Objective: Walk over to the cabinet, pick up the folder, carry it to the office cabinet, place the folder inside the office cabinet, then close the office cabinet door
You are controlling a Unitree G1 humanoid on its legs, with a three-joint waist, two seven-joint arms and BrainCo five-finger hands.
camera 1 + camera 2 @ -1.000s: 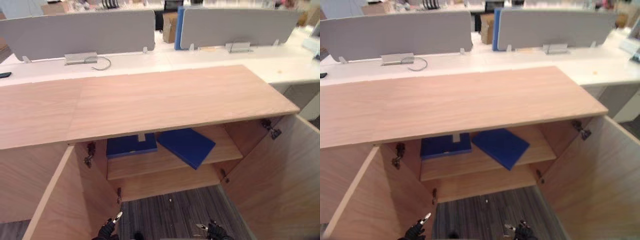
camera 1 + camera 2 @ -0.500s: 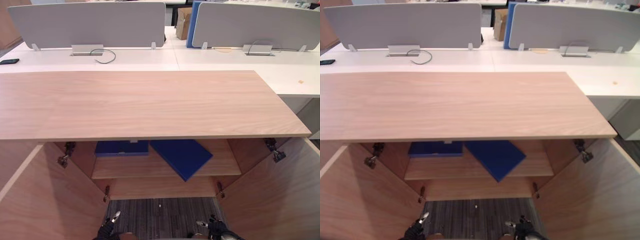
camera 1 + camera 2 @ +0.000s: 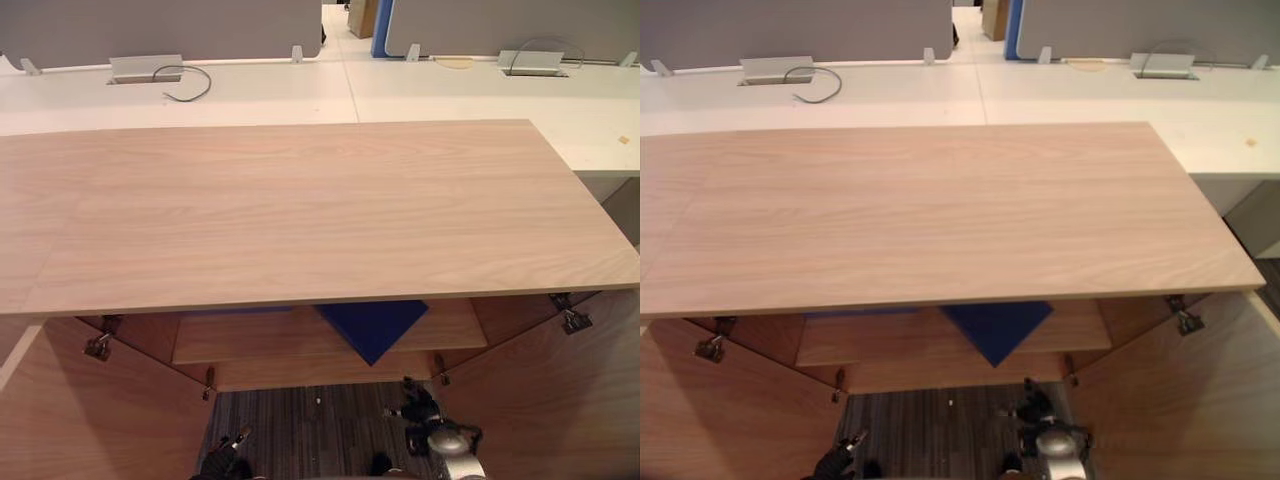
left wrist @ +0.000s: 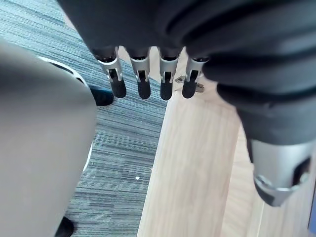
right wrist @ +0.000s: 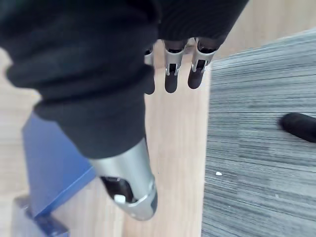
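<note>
Folder: we see the blue folder [image 3: 372,325] flat on the cabinet shelf [image 3: 250,340], one corner overhanging.
Left hand [image 4: 166,86]: fingers straight, holding nothing.
Right hand [image 5: 170,79]: fingers straight, holding nothing.

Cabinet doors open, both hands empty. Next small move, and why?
Probably raise the right hand up and forward toward the corner of the blue folder that overhangs the shelf. That hand is open and sits close below that corner, while the left hand, also open, hangs lower and farther off.

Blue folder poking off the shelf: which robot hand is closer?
Right. The right robot hand is just below the blue folder; the left robot hand is farther, by the left door.
</note>
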